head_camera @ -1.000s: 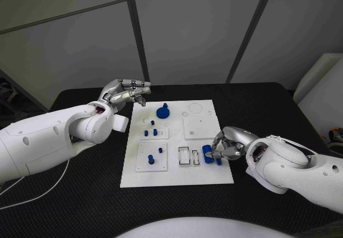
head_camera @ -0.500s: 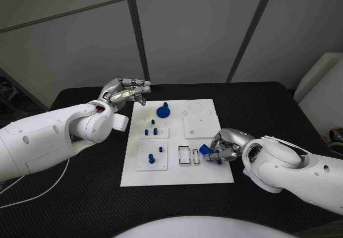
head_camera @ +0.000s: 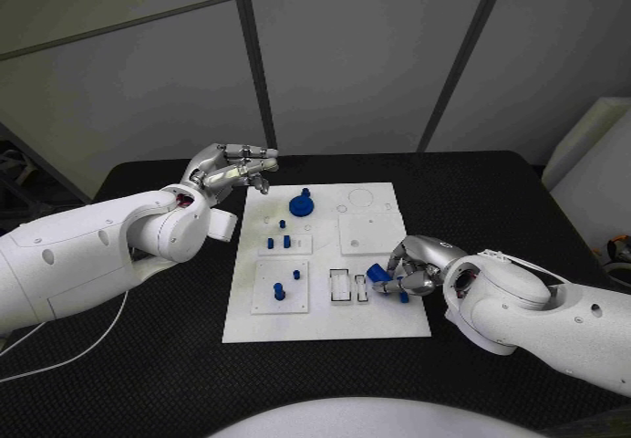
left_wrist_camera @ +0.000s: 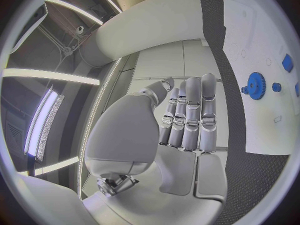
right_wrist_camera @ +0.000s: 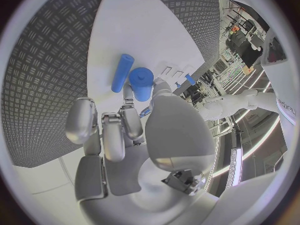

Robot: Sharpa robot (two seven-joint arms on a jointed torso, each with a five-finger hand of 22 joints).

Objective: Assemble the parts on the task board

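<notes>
The white task board [head_camera: 375,321] lies in the middle of the black table. My right hand [head_camera: 413,266] is over the board's right edge and grips a short blue cylinder [head_camera: 378,273], held tilted just above the board. In the right wrist view the cylinder [right_wrist_camera: 142,83] sits between the fingertips of my right hand [right_wrist_camera: 125,130]. A thin blue rod [right_wrist_camera: 122,73] lies flat on the board [right_wrist_camera: 144,25] beside it. My left hand [head_camera: 232,169] hangs raised off the board's far left corner, its fingers [left_wrist_camera: 190,115] straight and holding nothing.
A blue gear [head_camera: 301,205] stands at the board's far end, also seen as the gear [left_wrist_camera: 256,85] in the left wrist view. Small blue pegs [head_camera: 277,243] and another peg [head_camera: 277,292] stand in the left-hand plates. Two narrow slots [head_camera: 348,286] lie left of the cylinder.
My right hand has crept slightly toward the board's middle. The blue cylinder in its fingers has come up off the board and tilted. The left hand has stayed put.
</notes>
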